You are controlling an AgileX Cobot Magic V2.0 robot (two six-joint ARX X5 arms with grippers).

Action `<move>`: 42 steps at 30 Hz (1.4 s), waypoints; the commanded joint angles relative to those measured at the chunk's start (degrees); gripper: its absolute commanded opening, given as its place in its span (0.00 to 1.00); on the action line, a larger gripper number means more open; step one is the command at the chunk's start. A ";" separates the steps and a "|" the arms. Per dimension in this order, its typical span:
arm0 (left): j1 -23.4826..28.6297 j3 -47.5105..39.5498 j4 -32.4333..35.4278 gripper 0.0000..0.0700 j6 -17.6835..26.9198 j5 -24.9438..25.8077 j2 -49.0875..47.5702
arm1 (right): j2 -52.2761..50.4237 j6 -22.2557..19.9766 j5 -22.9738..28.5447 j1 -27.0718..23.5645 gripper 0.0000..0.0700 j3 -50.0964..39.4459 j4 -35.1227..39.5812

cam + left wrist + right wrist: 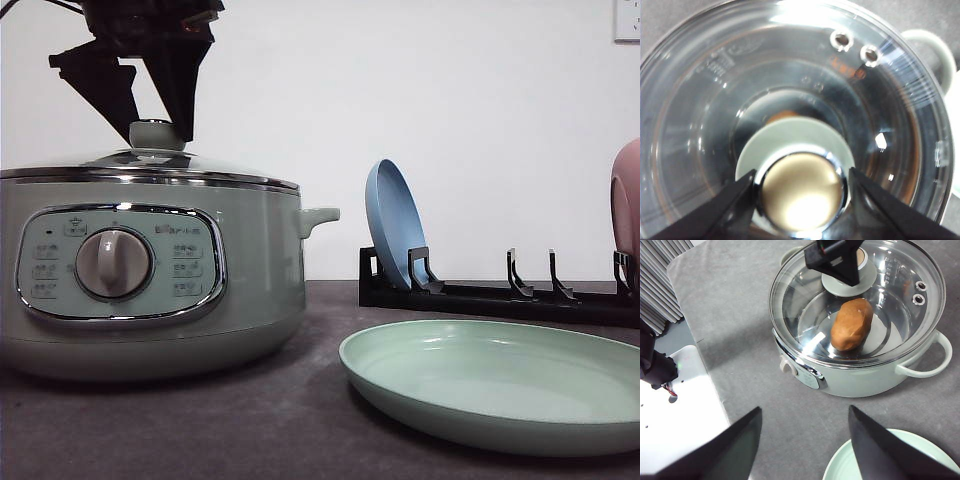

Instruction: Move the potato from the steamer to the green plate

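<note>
Smooth orange-brown potato (852, 324) lying inside round pale green steamer (150, 280), under domed glass lid (860, 305). Left gripper (802, 187) straddling lid's knob (802, 192), fingers apart either side. Right gripper (805, 440) hanging wide open, well off steamer, beside glossy green plate (500, 385). Right wrist view revealing potato; front view hiding it.

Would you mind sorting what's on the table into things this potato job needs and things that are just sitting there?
Needed:
- potato, inside the steamer
- steamer, glass lid on
- lid knob, between the left gripper fingers
- green plate, beside the steamer
- right gripper, open above the table

Just sitting there:
- blue plate, upright in the black rack
- pink plate, at the rack's far end
</note>
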 commanded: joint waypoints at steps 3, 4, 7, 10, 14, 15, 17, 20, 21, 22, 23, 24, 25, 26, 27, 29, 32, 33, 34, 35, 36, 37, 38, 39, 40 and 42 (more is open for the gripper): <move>-0.39 1.70 -0.14 0.48 -0.04 -1.76 0.83 | 0.74 -0.68 0.20 0.48 0.49 1.05 0.46; -0.38 1.70 -0.14 0.48 -0.07 -1.78 0.83 | 0.74 -0.68 0.20 0.49 0.49 1.05 0.47; -0.37 1.70 -0.07 0.48 -0.11 -1.78 0.83 | 0.74 -0.68 0.20 0.49 0.49 1.05 0.48; -0.43 1.70 0.22 0.43 -0.10 -1.78 0.83 | 0.74 -0.68 0.20 0.50 0.49 1.05 0.48; -0.50 1.70 0.28 0.18 -0.09 -1.78 0.83 | 0.74 -0.68 0.20 0.50 0.49 1.05 0.46; -0.49 1.70 0.27 0.10 -0.09 -1.78 0.83 | 0.74 -0.68 0.20 0.50 0.49 1.05 0.46; -0.48 1.70 0.22 0.01 -0.09 -1.78 0.83 | 0.74 -0.68 0.20 0.49 0.49 1.05 0.46; -0.48 1.70 0.22 0.00 -0.07 -1.78 0.83 | 0.74 -0.68 0.20 0.48 0.49 1.05 0.46; -0.48 1.70 0.23 0.00 -0.07 -1.78 0.81 | 0.74 -0.68 0.20 0.48 0.49 1.05 0.48; -0.48 1.70 0.25 0.00 -0.06 -1.78 0.74 | 0.74 -0.68 0.20 0.48 0.49 1.05 0.48; -0.48 1.70 0.27 0.00 -0.05 -1.78 0.62 | 0.74 -0.68 0.20 0.48 0.49 1.05 0.48; -0.47 1.70 0.36 0.00 -0.05 -1.78 0.41 | 0.74 -0.68 0.20 0.49 0.49 1.05 0.48; -0.45 1.70 0.47 0.00 -0.07 -1.78 0.18 | 0.74 -0.68 0.20 0.50 0.49 1.05 0.48; -0.39 1.70 0.65 0.00 -0.07 -1.78 -0.22 | 0.74 -0.68 0.20 0.49 0.49 1.05 0.48; -0.30 1.70 0.85 0.00 -0.07 -1.78 -0.66 | 0.74 -0.68 0.20 0.48 0.49 1.05 0.48; 0.12 1.70 1.41 0.00 -0.07 -1.78 -1.90 | 0.74 -0.68 0.20 0.48 0.49 1.05 0.50; 0.72 1.70 1.96 0.00 -0.11 -1.78 -4.11 | 0.74 -0.68 0.20 0.48 0.49 1.05 0.48; 1.01 1.70 1.94 0.00 -0.10 -1.78 -4.93 | 0.74 -0.68 0.20 0.49 0.49 1.05 0.49; 1.32 1.70 1.89 0.00 -0.09 -1.78 -5.75 | 0.74 -0.68 0.20 0.50 0.49 1.05 0.50; 1.70 1.70 1.88 0.00 -0.10 -1.78 -6.65 | 0.74 -0.68 0.20 0.50 0.49 1.05 0.50; 2.07 1.70 1.87 0.00 -0.11 -1.78 -7.52 | 0.74 -0.68 0.20 0.50 0.49 1.05 0.50; 2.41 1.70 1.86 0.00 -0.10 -1.78 -8.32 | 0.74 -0.68 0.20 0.50 0.49 1.05 0.50; 2.78 1.70 1.85 0.00 -0.09 -1.78 -9.14 | 0.74 -0.68 0.20 0.50 0.49 1.05 0.50; 3.19 1.70 1.85 0.00 -0.09 -1.78 -9.99 | 0.74 -0.68 0.20 0.50 0.49 1.05 0.50; 3.67 1.70 1.84 0.00 -0.09 -1.80 -10.81 | 0.74 -0.67 0.20 0.50 0.49 1.05 0.50; 4.78 1.70 1.67 0.00 -0.10 -1.98 -12.38 | 0.74 -0.66 0.20 0.50 0.49 1.05 0.50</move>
